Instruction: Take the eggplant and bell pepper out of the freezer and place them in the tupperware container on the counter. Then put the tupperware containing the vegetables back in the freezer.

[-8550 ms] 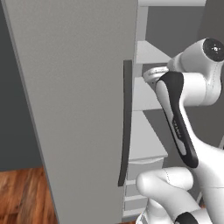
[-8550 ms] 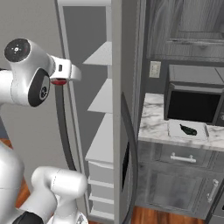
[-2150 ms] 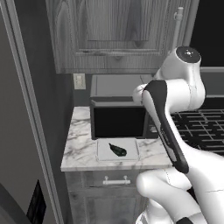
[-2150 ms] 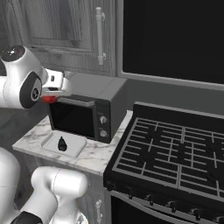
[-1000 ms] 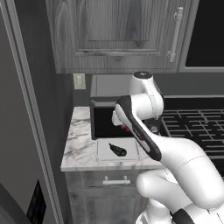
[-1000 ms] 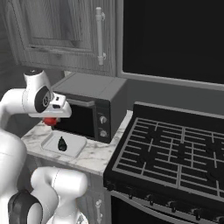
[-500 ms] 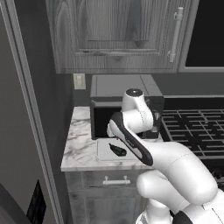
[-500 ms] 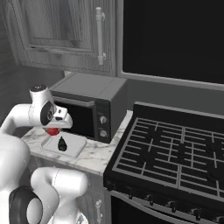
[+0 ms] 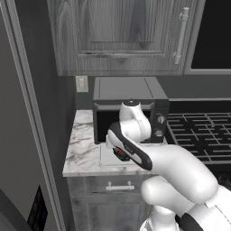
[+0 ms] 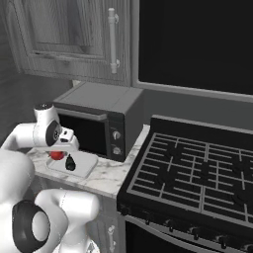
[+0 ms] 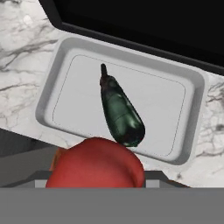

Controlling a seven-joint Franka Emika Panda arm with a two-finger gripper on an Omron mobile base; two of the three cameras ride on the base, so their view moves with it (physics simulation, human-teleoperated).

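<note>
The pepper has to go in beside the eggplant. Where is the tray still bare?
In the tupperware container, bare floor lies either side of the eggplant, wider toward the right wall. The middle is crowded; the bell pepper hangs at the near rim.

white arm (image 9: pixel 149 151) bent low, fingers (image 10: pixel 58 154) clamped on something

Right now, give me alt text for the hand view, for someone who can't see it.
A red bell pepper held at the gripper hangs over a pale tupperware container on the marble counter. A dark eggplant already lies in the container, before the black microwave front.
</note>
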